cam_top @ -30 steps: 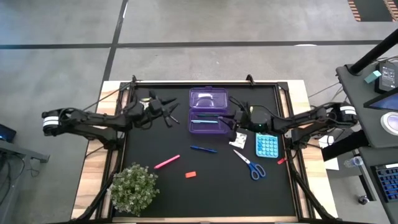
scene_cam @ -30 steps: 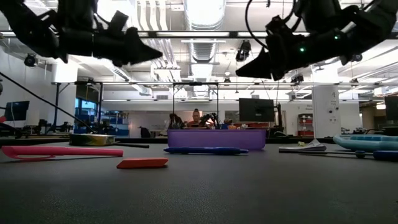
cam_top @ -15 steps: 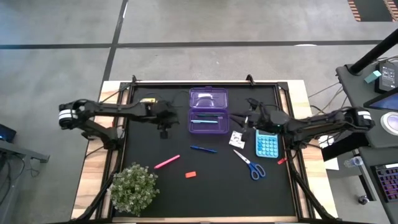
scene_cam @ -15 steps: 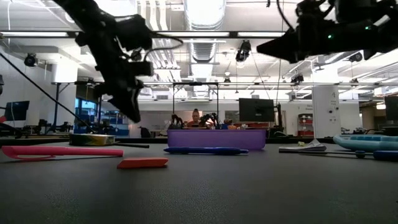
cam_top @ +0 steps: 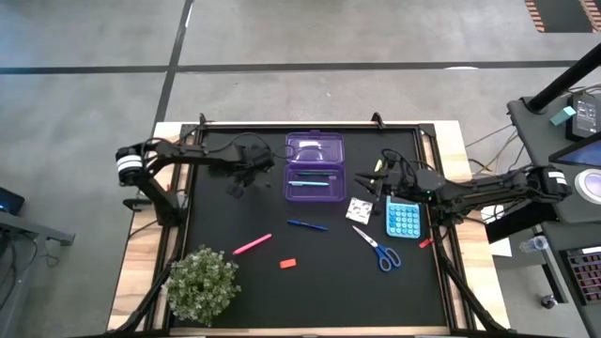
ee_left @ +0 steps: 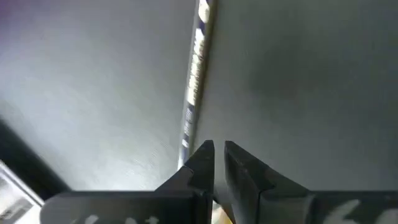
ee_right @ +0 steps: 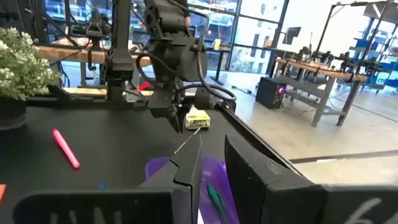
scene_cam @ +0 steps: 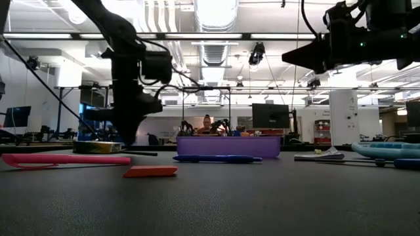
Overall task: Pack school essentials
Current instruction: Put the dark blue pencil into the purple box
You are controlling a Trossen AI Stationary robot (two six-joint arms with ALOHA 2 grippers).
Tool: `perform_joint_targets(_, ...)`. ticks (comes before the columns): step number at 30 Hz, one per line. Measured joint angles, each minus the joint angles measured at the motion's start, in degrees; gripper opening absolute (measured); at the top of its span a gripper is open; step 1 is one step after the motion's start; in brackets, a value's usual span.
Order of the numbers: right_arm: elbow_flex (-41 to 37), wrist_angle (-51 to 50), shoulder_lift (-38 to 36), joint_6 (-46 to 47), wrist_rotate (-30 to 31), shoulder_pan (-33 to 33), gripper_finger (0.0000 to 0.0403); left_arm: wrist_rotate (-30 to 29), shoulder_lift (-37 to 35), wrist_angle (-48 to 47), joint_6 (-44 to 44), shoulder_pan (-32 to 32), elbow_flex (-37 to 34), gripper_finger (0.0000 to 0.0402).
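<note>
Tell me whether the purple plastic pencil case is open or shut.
Open. The purple plastic pencil case lies with its lid folded back flat, and teal pens show inside the near half.

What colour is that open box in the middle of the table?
Purple, translucent. The box shows best in the high view, lid open, with pens lying inside.

Dark cabled arms, white wrist bands

Scissors (cam_top: 378,248) right of pens — case (cam_top: 315,167) behind
</note>
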Motion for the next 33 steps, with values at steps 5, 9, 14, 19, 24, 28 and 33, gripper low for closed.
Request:
perform_joint_targets(5, -0.3, 0.0, 0.2, -1.0, 0.0, 0.0, 0.0059, -0.3, 0.5, 1.0, -0.6, 1.8, 0.6, 0.002)
perform_joint_targets(9, -0.3, 0.1, 0.2, -1.4, 0.0, 0.0, 0.0059, -0.1, 0.4, 1.8, -0.1, 2.5, 0.7, 0.0043)
perform_joint_targets(14, -0.3, 0.0, 0.2, -1.5, 0.0, 0.0, 0.0059, 1.1, 0.4, 2.7, 0.1, 3.5, 0.5, 0.0105)
perform_joint_targets(19, -0.3, 0.0, 0.2, -1.5, 0.0, 0.0, 0.0059, 1.2, 0.8, 5.8, 0.1, 4.2, 0.4, 0.0145)
perform_joint_targets(24, -0.3, -0.2, 0.2, -0.8, 0.0, 0.0, 0.0059, 1.6, 2.4, 6.6, 1.3, 4.4, -0.1, 0.015)
perform_joint_targets(28, -0.3, -0.2, 0.2, -0.6, -0.2, 0.0, 0.0059, 1.5, 4.4, 6.7, 1.4, 4.4, 0.0, 0.015)
perform_joint_targets(33, -0.3, -0.2, 0.2, -0.4, -0.2, 0.0, 0.0059, 1.3, 6.4, 6.6, 1.4, 4.3, 0.2, 0.0149)
